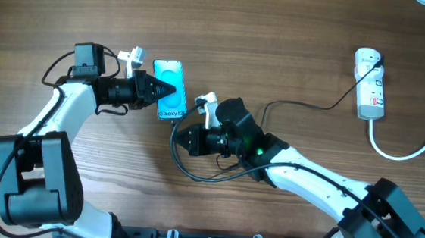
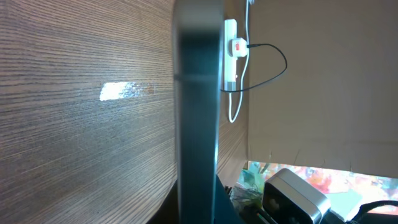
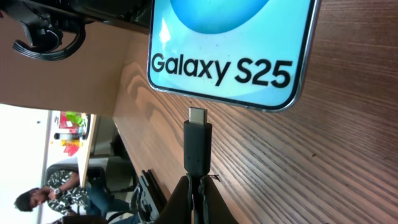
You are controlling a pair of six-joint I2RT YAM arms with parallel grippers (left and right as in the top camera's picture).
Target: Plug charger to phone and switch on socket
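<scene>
The phone (image 1: 169, 75) is held above the wooden table, its teal screen up and its white text band toward my right arm. My left gripper (image 1: 161, 91) is shut on the phone's long edge; in the left wrist view the phone's edge (image 2: 198, 106) rises as a dark band from the gripper (image 2: 199, 210). My right gripper (image 1: 179, 137) is shut on the charger (image 1: 305, 106) just behind its small plug tip (image 3: 198, 142). The tip points at the phone's bottom edge (image 3: 230, 37) with a small gap between them. The charger's black cable runs to the white socket (image 1: 369, 84), also visible from the left wrist (image 2: 231, 55).
A thick white cord (image 1: 411, 152) curves from the socket toward the table's right edge. The charger cable (image 1: 197, 175) loops on the table below my right arm. The table's far edge meets brown wall (image 2: 311, 93) in the left wrist view.
</scene>
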